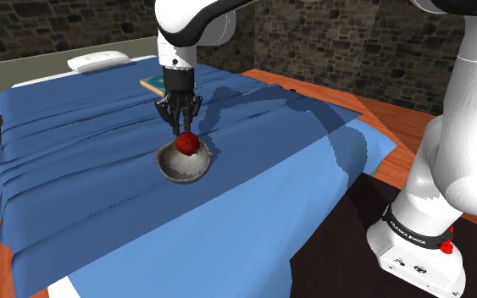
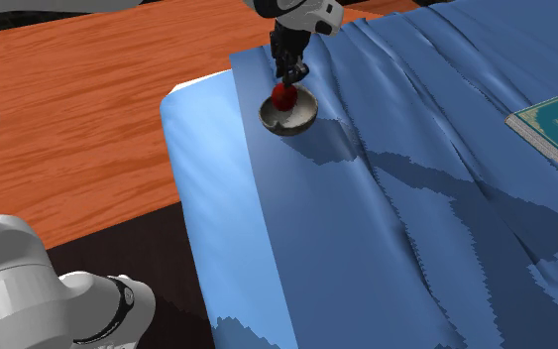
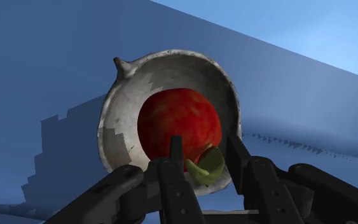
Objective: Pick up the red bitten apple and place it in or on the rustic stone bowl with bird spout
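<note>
Black gripper (image 1: 182,129) upper centre of frame, fingers parted, clasping red apple (image 1: 186,145) just below, held over grey bowl (image 1: 175,173)

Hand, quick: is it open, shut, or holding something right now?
Hand: holding the red apple. The apple is held in the fingertips, over the bowl.

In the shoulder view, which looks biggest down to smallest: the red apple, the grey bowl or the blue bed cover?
Largest to smallest:
1. blue bed cover
2. grey bowl
3. red apple
</note>
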